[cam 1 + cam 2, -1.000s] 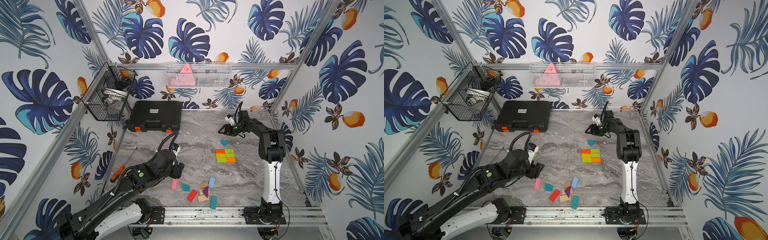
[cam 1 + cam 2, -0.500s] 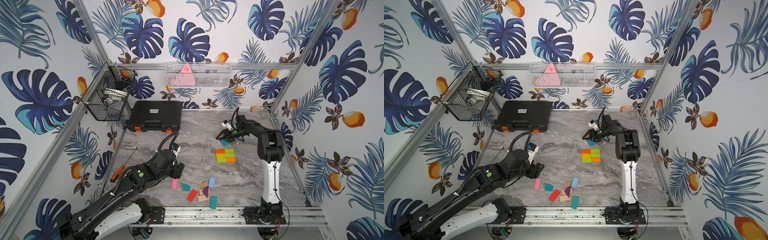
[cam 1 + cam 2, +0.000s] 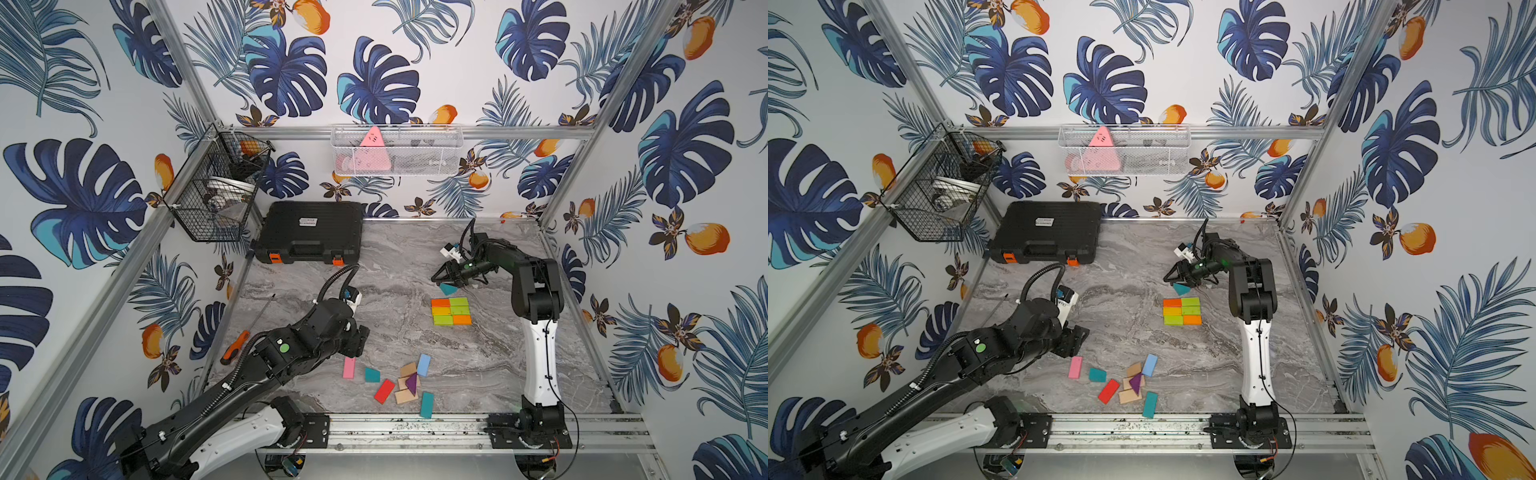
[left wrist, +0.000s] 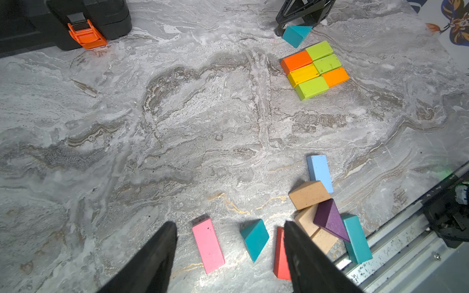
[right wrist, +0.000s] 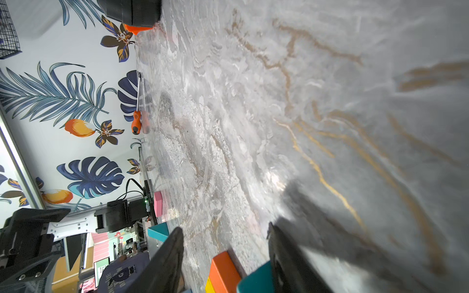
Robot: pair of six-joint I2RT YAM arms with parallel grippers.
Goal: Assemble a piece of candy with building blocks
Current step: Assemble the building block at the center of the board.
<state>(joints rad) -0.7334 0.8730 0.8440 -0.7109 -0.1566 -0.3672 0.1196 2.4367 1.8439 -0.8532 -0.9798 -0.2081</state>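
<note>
Six green, orange and yellow building blocks form a flat square [image 3: 451, 311] [image 4: 314, 69] right of centre on the marble table. A teal triangle block [image 3: 448, 288] [image 5: 256, 280] lies just behind it. My right gripper [image 3: 442, 280] [image 5: 224, 228] is low over this triangle, open, with one finger against its side. Loose blocks lie near the front: pink [image 3: 349, 368], a second teal triangle [image 4: 255, 238], red [image 3: 384, 390], purple [image 4: 330, 220], light blue [image 3: 423, 365] and plain wood [image 4: 309, 194]. My left gripper [image 3: 357, 345] [image 4: 228, 224] hangs open above the pink and teal ones.
A black tool case [image 3: 309, 232] stands at the back left. An orange-handled screwdriver [image 3: 235, 349] lies along the left wall. A black wire basket [image 3: 216, 195] and a white mesh basket [image 3: 397, 153] hang on the walls. A metal rail [image 3: 415, 428] borders the table's front.
My right gripper has swung forward from the back of the table onto the teal triangle, and its jaws have narrowed. The left arm has stayed still.
</note>
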